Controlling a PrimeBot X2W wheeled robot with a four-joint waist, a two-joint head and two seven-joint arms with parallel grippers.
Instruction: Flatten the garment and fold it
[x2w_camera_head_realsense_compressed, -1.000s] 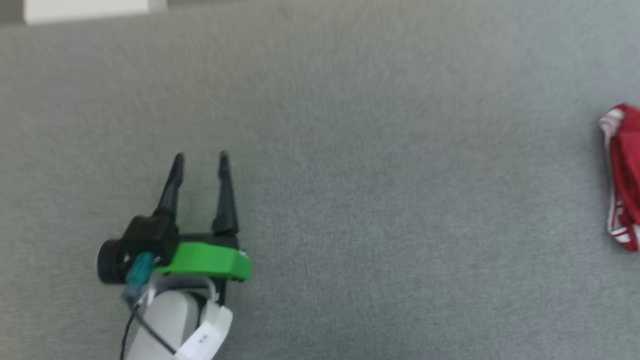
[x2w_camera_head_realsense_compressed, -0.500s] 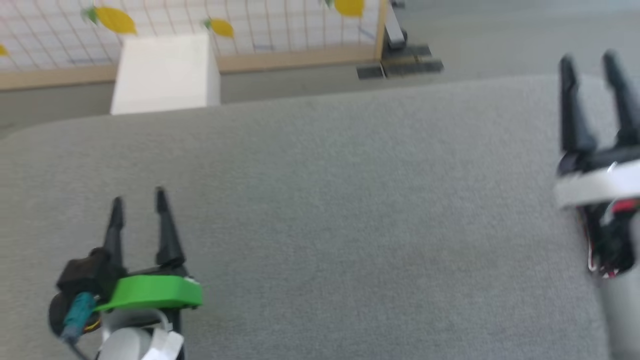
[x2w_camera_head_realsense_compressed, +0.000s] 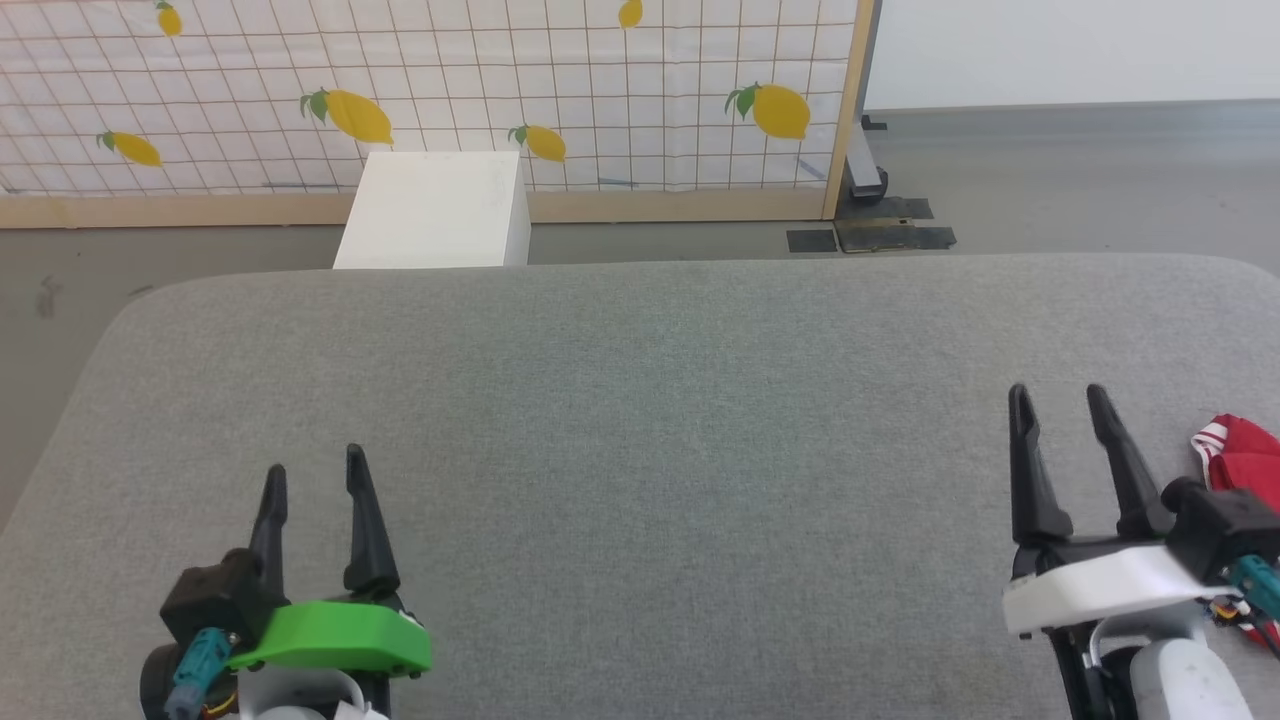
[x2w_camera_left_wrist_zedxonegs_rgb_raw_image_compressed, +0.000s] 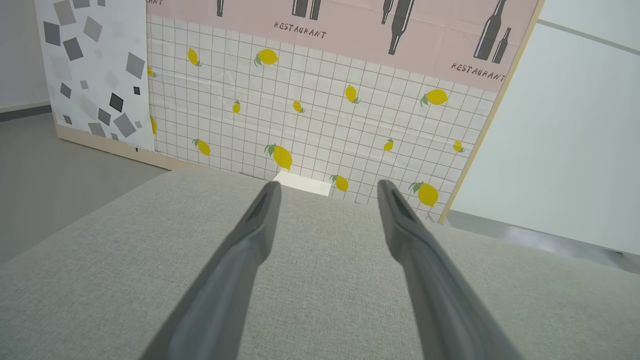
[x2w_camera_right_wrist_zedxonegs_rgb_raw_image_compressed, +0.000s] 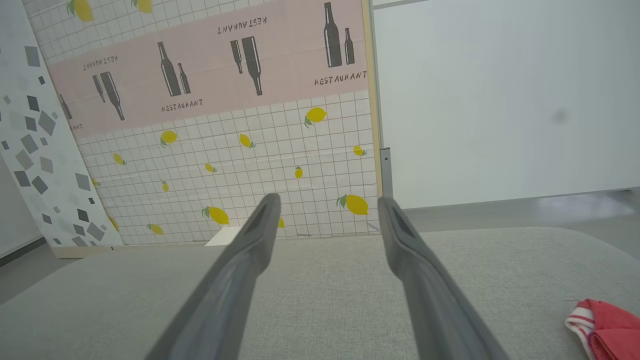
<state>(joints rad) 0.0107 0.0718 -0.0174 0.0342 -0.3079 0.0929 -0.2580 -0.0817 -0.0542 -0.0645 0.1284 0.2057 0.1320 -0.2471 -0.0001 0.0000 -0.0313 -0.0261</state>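
Both empty: left gripper (x2w_camera_head_realsense_compressed: 315, 460), right gripper (x2w_camera_head_realsense_compressed: 1057, 392) splayed wide. Garment (x2w_camera_head_realsense_compressed: 1245, 455) folded, set aside; flattening done. Right has nothing left to grasp.

Left gripper (x2w_camera_head_realsense_compressed: 315, 462) green-collared, right gripper (x2w_camera_head_realsense_compressed: 1057, 392) white-collared, dark fingers (x2w_camera_head_realsense_compressed: 368, 540), perhaps teal plugs (x2w_camera_head_realsense_compressed: 195, 662)

red garment (x2w_camera_head_realsense_compressed: 1245, 460) with red-white striped trim, grey table (x2w_camera_head_realsense_compressed: 640, 400), lemon-printed white grid screen (x2w_camera_head_realsense_compressed: 450, 90).

A grey fabric surface (x2w_camera_head_realsense_compressed: 640, 400) fronts a lemon-patterned grid panel (x2w_camera_head_realsense_compressed: 600, 80), a white box (x2w_camera_head_realsense_compressed: 435, 210) and grey floor (x2w_camera_head_realsense_compressed: 1050, 170).
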